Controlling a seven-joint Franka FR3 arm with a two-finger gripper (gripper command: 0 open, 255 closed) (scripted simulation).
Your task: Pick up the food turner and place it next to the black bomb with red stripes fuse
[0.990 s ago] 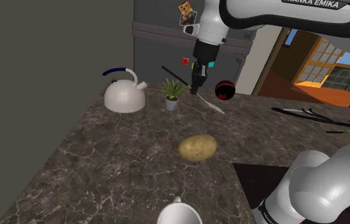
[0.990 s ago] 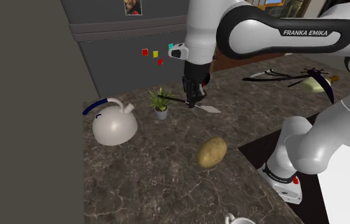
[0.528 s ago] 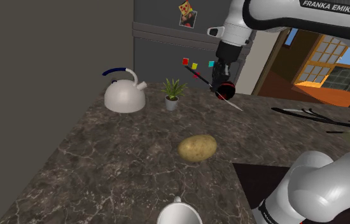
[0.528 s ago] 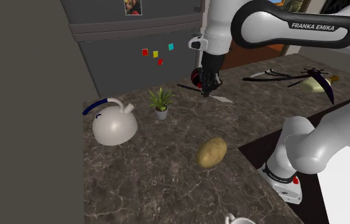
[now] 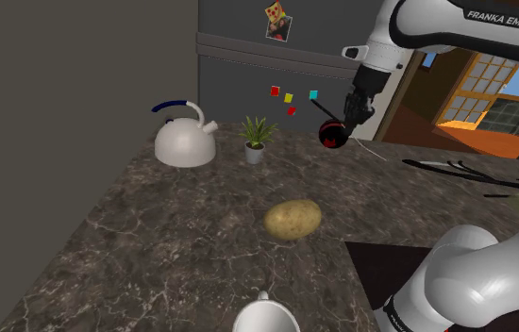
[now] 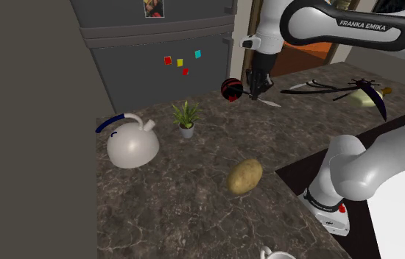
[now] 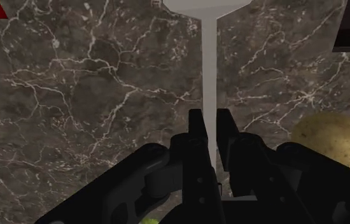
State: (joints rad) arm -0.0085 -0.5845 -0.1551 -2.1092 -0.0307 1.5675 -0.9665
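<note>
Half done, by my reading: gripper (image 7: 207, 114) clamps the food turner (image 7: 210, 63) by its thin shaft, just beside the black bomb (image 5: 332, 138), blade pointing away from it. Left: lower to the counter (image 5: 154, 245), release. Clearance above counter hard to judge.

The gripper (image 5: 355, 115) holds the food turner (image 5: 372, 150) in the air, just beside the black bomb (image 5: 332, 138) on the dark counter (image 5: 154, 236).

The food turner (image 7: 210, 76), a slim grey shaft ending in a pale flat blade, sits tilted, blade end lower, pinched in the claw (image 7: 209, 121). It is just beside the round black, red-marked bomb (image 5: 332, 138), upper right of centre.
</note>
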